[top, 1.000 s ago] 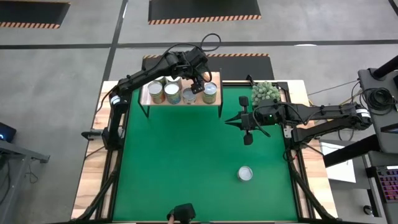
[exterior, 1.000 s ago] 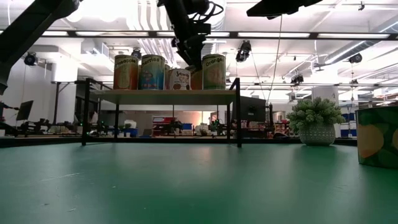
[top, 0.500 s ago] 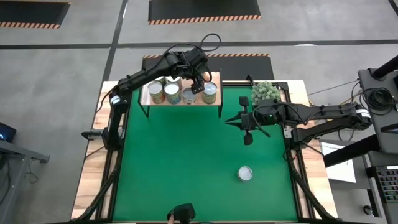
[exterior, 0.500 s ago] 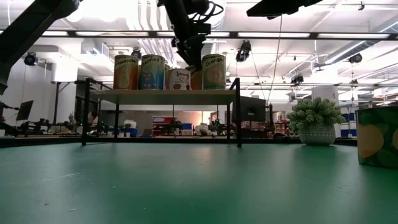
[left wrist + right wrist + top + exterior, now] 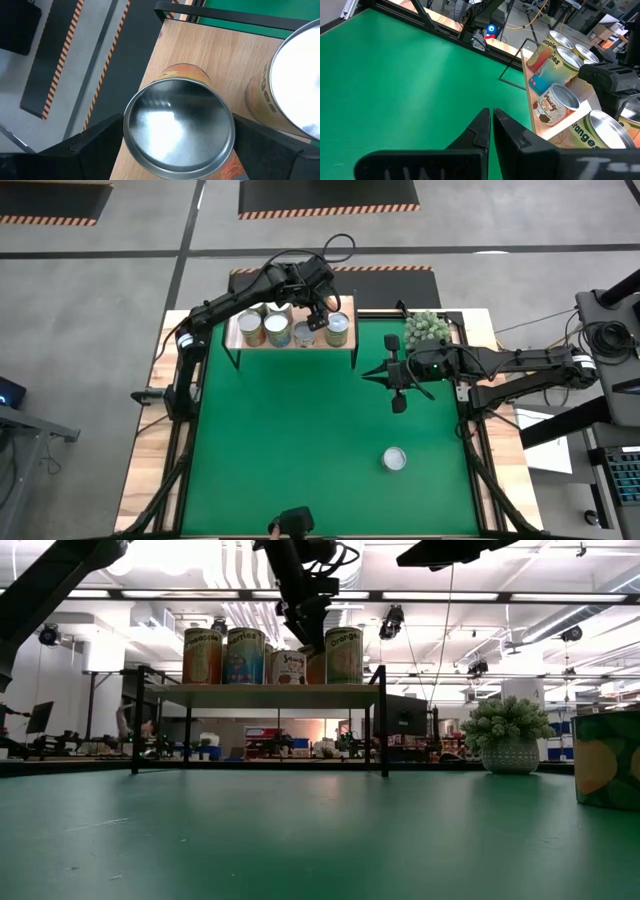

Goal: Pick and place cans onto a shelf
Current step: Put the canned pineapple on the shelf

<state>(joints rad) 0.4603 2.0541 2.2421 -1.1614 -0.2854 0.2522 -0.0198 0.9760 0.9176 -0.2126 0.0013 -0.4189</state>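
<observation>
**Left gripper gripping a can on the shelf, right arm waiting over the mat**

The left gripper (image 5: 318, 316) is hanging over the back part of the shelf (image 5: 291, 344), its fingers (image 5: 95, 140) spread wide and standing on either side of an orange-labelled can (image 5: 178, 127). In the left wrist view the can's silvery top is sitting directly between the two fingers, with no gap showing on either side, so the jaws are gripping it. Just beside that can, toward the mat, a second tin (image 5: 295, 85) is standing upright on the same board.

In the high view, four cans (image 5: 277, 328) are lining the shelf's front edge below the gripper, and the low view is showing them upright in a row (image 5: 244, 656).

The right gripper (image 5: 397, 388) is hovering above the green mat (image 5: 280, 450), well apart from the shelf, its fingers (image 5: 481, 131) pressed together with nothing between them. One loose can (image 5: 394, 459) is standing on the mat, nearer the table's front than this gripper. A fuzzy ball plant (image 5: 427, 328) is sitting behind the right arm.
</observation>
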